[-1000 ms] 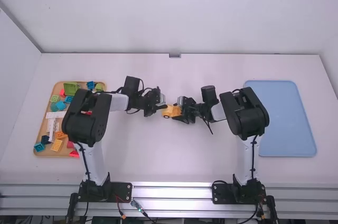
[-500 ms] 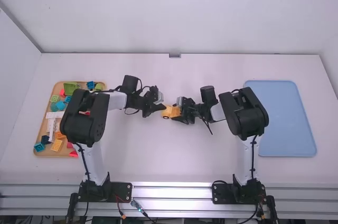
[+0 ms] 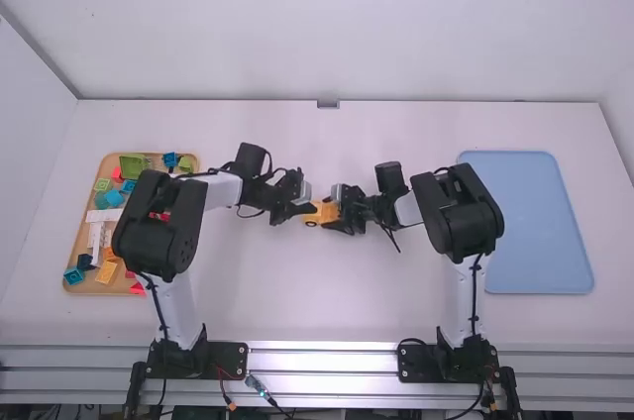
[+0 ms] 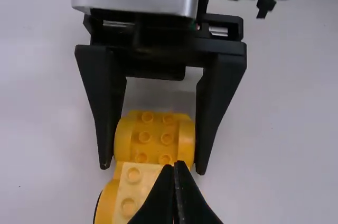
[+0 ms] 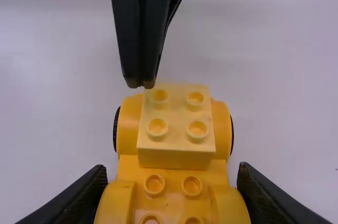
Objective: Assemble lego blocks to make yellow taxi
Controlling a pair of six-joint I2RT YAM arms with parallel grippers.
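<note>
Over the last half second the left pincer [image 4: 177, 167] had shifted slightly, its tip coming a little lower in the high frame and closer in over the left end of the yellow taxi [image 3: 320, 213]. That probably meant the left arm was pressing or nudging the part-built car rather than fetching another piece. A dark wheel [image 3: 311, 224] likewise sat a touch lower in the frame than it had, so the taxi may have tipped or slid a little, though the shift was slight. The right arm looked the same as before.

The taxi was just left of the centre of the high frame, between the two arms, above the white table [image 3: 297, 291]. The right pincer [image 4: 153, 168] was clamped on the sides of its studded yellow body [image 5: 173, 203]. The left pincer was clenched with nothing between its fingertips, right beside a corner of the pale yellow block [image 5: 177, 152], which lay between two rounded side pieces; whether they touched could not be told.

With the block on the body, assembly looked well along. More pieces waited in the wooden tray [image 3: 91, 288] at the left of the frame, and the blue tray [image 3: 540, 222] lay at the right
</note>
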